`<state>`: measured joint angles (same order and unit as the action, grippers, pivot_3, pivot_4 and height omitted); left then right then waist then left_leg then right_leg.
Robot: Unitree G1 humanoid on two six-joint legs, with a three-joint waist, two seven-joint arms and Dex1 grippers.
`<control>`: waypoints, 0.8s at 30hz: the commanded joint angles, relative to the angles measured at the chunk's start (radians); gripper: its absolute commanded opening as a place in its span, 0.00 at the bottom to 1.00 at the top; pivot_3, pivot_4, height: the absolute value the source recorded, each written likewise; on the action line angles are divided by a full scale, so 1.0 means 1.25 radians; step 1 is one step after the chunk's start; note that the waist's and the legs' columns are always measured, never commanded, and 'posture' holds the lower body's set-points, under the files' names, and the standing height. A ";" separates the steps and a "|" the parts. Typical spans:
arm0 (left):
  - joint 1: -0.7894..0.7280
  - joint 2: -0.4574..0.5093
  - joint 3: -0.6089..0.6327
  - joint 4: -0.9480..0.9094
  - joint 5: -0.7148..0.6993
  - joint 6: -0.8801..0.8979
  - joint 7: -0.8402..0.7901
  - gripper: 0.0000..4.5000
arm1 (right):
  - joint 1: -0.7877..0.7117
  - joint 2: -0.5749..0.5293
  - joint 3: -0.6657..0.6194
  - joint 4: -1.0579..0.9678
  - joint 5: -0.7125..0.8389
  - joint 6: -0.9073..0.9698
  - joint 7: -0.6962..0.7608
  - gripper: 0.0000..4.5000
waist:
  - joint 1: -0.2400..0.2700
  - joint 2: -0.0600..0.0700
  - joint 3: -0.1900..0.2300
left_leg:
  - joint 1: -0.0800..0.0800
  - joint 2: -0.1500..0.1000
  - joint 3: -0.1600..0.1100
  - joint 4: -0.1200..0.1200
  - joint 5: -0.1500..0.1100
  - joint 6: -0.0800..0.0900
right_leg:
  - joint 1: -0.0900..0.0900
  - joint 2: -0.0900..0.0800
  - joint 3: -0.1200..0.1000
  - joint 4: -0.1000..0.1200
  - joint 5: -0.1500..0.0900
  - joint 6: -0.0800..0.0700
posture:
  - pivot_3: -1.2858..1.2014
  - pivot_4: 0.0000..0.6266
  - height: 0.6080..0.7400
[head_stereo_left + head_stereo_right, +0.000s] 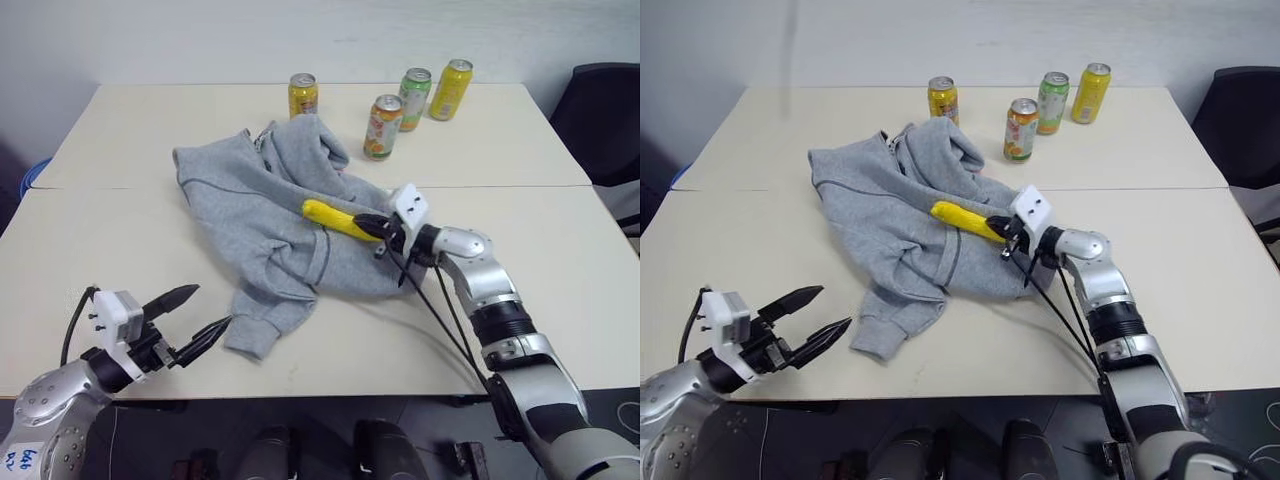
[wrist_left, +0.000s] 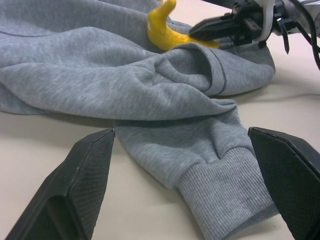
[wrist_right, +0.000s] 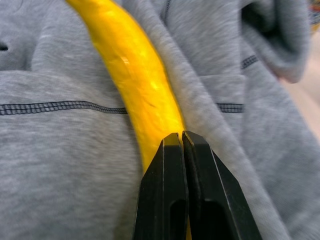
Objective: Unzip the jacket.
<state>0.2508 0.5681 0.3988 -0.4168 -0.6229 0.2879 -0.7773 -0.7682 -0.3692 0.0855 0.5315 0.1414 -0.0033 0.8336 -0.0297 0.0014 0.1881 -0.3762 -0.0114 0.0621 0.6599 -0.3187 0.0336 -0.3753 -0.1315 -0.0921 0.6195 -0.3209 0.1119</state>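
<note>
The crumpled light-grey fleece jacket lies mid-table with a yellow banana on it. The right gripper, jaws pressed together, touches the banana's end; the left gripper hovers wide apart by the cuff. Best clear the banana gently, without snagging fleece, before seeking the zip

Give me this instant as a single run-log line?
right gripper: shut at banana end, on jacket | left gripper: open, short of cuff | zip: not yet opened

The cream table carries the crumpled jacket and four drink cans.
</note>
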 commanded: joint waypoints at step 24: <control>-0.045 0.016 -0.011 -0.061 -0.004 0.009 0.034 1.00 | -0.064 0.053 0.029 -0.013 -0.016 0.227 0.015 0.59 | 0.000 0.000 0.000 | 0.000 0.000 0.000 0.000 0.000 0.000 | 0.000 0.000 0.000 0.000 0.000 0.000 | 0.52 0.24 1.00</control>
<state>0.1875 0.5912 0.3741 -0.4559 -0.6236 0.3061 -0.7424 -0.8368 -0.3032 0.1289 0.5439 0.1048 0.2704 0.8429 -0.0302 0.0016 0.1882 -0.3762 -0.0110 0.0622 0.6599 -0.3188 0.0334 -0.3755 -0.1319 -0.0921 0.6195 -0.3209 0.1119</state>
